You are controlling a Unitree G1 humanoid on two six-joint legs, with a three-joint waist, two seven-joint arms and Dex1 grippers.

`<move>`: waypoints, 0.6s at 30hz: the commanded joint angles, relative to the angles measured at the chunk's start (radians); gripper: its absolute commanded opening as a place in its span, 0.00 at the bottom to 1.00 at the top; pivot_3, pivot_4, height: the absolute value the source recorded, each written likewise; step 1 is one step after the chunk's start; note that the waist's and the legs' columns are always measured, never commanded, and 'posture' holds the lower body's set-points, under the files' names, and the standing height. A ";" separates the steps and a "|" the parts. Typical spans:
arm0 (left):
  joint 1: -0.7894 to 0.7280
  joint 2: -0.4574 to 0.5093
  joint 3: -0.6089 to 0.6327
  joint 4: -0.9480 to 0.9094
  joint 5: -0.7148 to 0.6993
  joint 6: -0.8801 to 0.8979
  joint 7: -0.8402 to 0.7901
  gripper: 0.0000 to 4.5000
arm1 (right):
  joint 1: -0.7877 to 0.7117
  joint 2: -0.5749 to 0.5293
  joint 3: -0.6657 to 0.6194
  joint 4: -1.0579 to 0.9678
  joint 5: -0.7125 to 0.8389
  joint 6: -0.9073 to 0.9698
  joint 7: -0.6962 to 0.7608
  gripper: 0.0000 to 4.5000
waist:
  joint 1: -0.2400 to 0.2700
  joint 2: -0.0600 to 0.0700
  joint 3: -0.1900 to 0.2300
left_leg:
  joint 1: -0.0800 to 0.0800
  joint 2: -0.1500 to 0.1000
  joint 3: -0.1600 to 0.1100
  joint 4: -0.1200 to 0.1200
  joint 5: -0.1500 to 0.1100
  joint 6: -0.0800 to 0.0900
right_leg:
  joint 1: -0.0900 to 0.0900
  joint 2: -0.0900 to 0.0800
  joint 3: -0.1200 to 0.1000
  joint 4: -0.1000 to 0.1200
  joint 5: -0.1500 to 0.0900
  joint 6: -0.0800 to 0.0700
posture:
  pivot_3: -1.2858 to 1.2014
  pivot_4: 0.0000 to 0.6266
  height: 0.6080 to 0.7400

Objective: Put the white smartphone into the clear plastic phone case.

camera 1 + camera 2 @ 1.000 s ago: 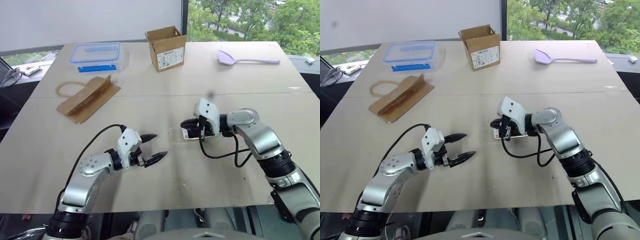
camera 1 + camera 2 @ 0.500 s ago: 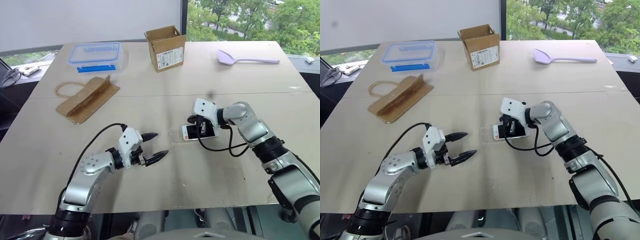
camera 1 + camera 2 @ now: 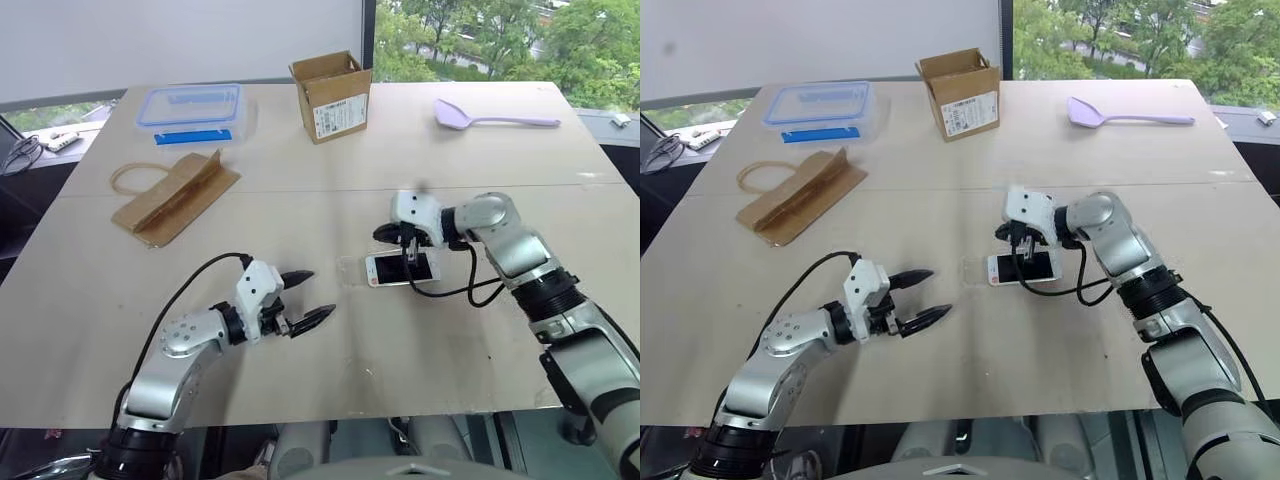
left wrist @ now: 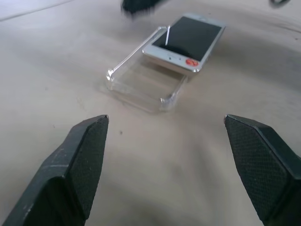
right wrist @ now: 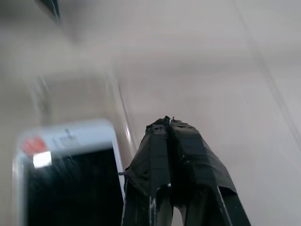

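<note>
White smartphone point(image 3: 399, 268) lies screen up on the beige table point(image 3: 300, 390), just below the right gripper point(image 3: 408, 243). Its end with the red sticker sits partly inside the clear plastic phone case point(image 4: 141, 84), the rest sticking out toward the right gripper. Case lies flat on the table, open side up, between the two grippers.

Right gripper fingers point(image 5: 171, 155) are pressed together, holding nothing, tips hovering just above the phone's far edge; contact with the phone cannot be told. A black cable point(image 3: 455, 293) loops from the right wrist down onto the table beside the phone.

Left gripper point(image 3: 305, 298) hovers low over the table with its two black fingers point(image 4: 84, 160) spread wide, empty, pointing toward the case, which lies near and ahead of the fingertips, not touching.

Well beyond both hands: a flattened brown paper bag point(image 3: 175, 195) ahead-left of the left gripper, a clear blue-rimmed food container point(image 3: 190, 110) behind it, an open cardboard box point(image 3: 332, 95) far ahead between the hands, and a lilac spatula point(image 3: 495, 118) far ahead of the right gripper.
</note>
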 commanded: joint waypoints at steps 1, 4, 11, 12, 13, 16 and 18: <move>0.000 0.001 0.003 -0.043 -0.006 -0.008 0.006 0.90 | 0.055 -0.077 -0.041 -0.204 0.133 0.157 0.100 0.01 | 0.004 0.000 0.000 | 0.000 0.000 -0.001 0.000 0.000 0.000 | 0.000 0.000 0.000 0.000 0.000 0.000 | 0.52 0.24 1.00; -0.008 0.002 0.000 -0.034 -0.006 -0.009 0.003 0.90 | 0.116 -0.177 -0.021 -0.313 0.186 0.242 0.165 0.01 | 0.005 0.000 0.000 | 0.000 -0.001 -0.001 0.000 0.000 0.000 | 0.001 -0.001 -0.001 -0.001 0.000 0.000 | 0.52 0.24 1.00; -0.028 0.005 -0.003 -0.016 -0.004 -0.012 -0.012 0.90 | 0.149 -0.251 0.060 -0.273 0.120 0.208 0.156 0.01 | -0.006 0.000 0.000 | 0.002 0.000 0.001 0.001 0.000 0.000 | 0.001 0.000 0.000 0.000 -0.001 -0.002 | 0.52 0.24 1.00; -0.031 0.005 -0.003 -0.015 -0.003 -0.012 -0.013 0.90 | 0.148 -0.252 0.073 -0.252 0.100 0.184 0.154 0.01 | -0.005 0.000 0.000 | 0.002 0.000 0.001 0.001 0.000 0.000 | 0.001 0.001 0.000 0.000 -0.001 -0.002 | 0.52 0.24 1.00; -0.032 0.005 -0.003 -0.014 -0.003 -0.011 -0.014 0.90 | 0.146 -0.251 0.083 -0.234 0.085 0.165 0.152 0.01 | -0.004 0.000 0.000 | 0.002 0.000 0.001 0.001 0.000 0.000 | 0.000 0.001 0.000 0.000 -0.001 -0.001 | 0.52 0.24 1.00; -0.036 0.005 -0.003 -0.012 -0.002 -0.011 -0.014 0.90 | 0.134 -0.239 0.099 -0.194 0.062 0.137 0.148 0.01 | -0.001 -0.001 0.000 | 0.000 0.000 0.001 0.001 0.000 0.000 | 0.000 0.000 0.000 -0.001 0.000 0.000 | 0.52 0.24 1.00; -0.036 0.005 -0.003 -0.012 -0.002 -0.012 -0.013 0.90 | 0.123 -0.228 0.107 -0.165 0.042 0.119 0.144 0.01 | -0.001 -0.001 0.000 | 0.000 0.000 0.001 0.001 0.000 0.000 | 0.000 0.000 0.000 -0.001 0.000 0.000 | 0.52 0.24 1.00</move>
